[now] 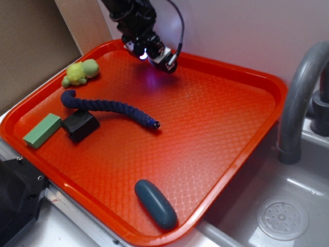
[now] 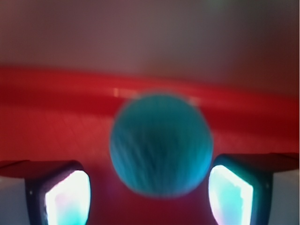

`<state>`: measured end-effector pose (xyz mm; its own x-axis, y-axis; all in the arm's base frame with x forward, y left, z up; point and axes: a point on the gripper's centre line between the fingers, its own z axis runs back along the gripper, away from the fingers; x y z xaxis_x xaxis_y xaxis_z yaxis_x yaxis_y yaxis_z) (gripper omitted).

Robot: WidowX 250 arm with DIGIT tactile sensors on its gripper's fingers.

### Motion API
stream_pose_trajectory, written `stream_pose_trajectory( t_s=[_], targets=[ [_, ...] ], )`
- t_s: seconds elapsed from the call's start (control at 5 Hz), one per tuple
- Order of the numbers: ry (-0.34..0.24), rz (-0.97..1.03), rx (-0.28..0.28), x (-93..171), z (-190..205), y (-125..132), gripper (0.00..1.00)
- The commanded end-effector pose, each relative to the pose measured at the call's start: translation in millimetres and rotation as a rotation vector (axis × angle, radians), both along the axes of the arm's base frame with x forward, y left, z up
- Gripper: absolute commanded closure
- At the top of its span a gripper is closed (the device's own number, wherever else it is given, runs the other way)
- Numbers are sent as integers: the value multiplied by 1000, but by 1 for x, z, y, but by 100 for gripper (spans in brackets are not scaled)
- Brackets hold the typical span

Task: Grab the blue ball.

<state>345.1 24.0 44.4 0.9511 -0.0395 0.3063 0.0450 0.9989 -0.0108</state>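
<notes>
In the wrist view the blue ball (image 2: 161,143) fills the middle, a round blue-teal ball with a ribbed yarn look, blurred by closeness. It rests on the red tray (image 2: 56,117) close to the far rim. My gripper (image 2: 149,194) is open, with its lit pads (image 2: 68,197) on either side of the ball's lower half. The right pad is nearly at the ball and a gap shows on the left. In the exterior view the gripper (image 1: 154,54) hangs low over the tray's back edge, and the ball is hidden behind it.
On the tray (image 1: 277,87) lie a yellow-green plush toy (image 1: 80,72), a navy braided rope (image 1: 110,107), a black block (image 1: 80,125), a green block (image 1: 42,130) and a dark teal capsule (image 1: 156,204). A grey faucet (image 1: 298,103) and a sink drain (image 1: 282,219) are to the right.
</notes>
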Motion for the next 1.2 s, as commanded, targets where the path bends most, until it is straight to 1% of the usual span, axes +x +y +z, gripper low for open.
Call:
stream_pose_trajectory(
  t_s=[0.0,0.2,0.4,0.6,0.8,1.0],
  targets=[
    [-58,-21,-1,30,24,5,100],
    [-34,-30,-8,31,21,5,100],
    [-26,-28,9,29,22,6,100],
    [-25,-17,7,26,24,8,100],
    [-23,-19,30,23,28,7,100],
    [24,23,94,8,48,8,100]
  ],
)
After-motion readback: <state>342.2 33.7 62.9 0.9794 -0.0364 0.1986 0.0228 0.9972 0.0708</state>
